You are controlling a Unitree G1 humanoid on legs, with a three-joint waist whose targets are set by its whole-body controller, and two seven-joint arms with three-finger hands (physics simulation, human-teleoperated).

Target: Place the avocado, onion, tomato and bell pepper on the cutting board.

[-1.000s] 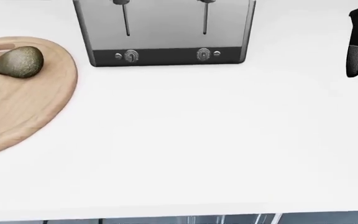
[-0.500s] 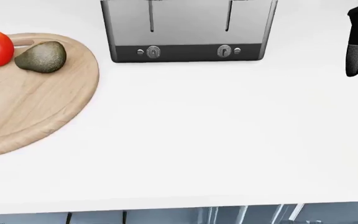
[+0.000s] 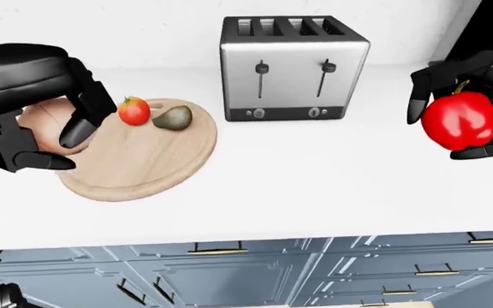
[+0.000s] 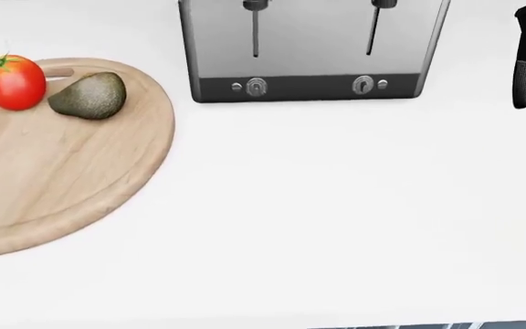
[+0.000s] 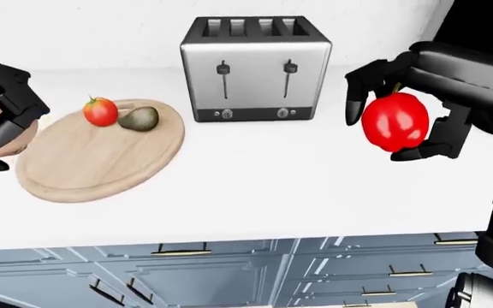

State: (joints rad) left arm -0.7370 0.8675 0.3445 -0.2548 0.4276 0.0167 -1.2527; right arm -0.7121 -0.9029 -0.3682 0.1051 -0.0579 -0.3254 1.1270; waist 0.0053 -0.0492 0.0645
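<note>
**Both hands loaded, cutting board half filled**

Nearest to me, along the bottom of the eye views, run blue-grey cabinet drawers [image 3: 229, 276] under the white counter [image 3: 315, 186].

My left hand [image 3: 45, 125] hangs at the left edge of the left-eye view, its fingers curled round a pale, brownish, rounded thing, the onion [image 3: 45, 125]. It is mostly hidden, so I judge it by colour only. The hand sits over the left rim of the round wooden cutting board [image 3: 139, 160].

My right hand [image 5: 414, 119] floats at the right, above the counter, fingers closed round the red bell pepper [image 5: 394, 122], whose stem end points up towards the fingers.

The board lies well to the left of the pepper, across bare counter, with the toaster between them and farther off. My left hand is much the nearer to the board, so I judge the onion goes down first; the pepper needs a long carry leftwards.

On the board's far part rest the tomato [image 4: 12, 82], stem up, and just right of it the avocado [image 4: 89, 96]. Its long axis runs left to right, its narrow end towards the tomato. I cannot tell if they touch.

Farthest stands the steel four-slot toaster [image 3: 291, 67] against the wall.
</note>
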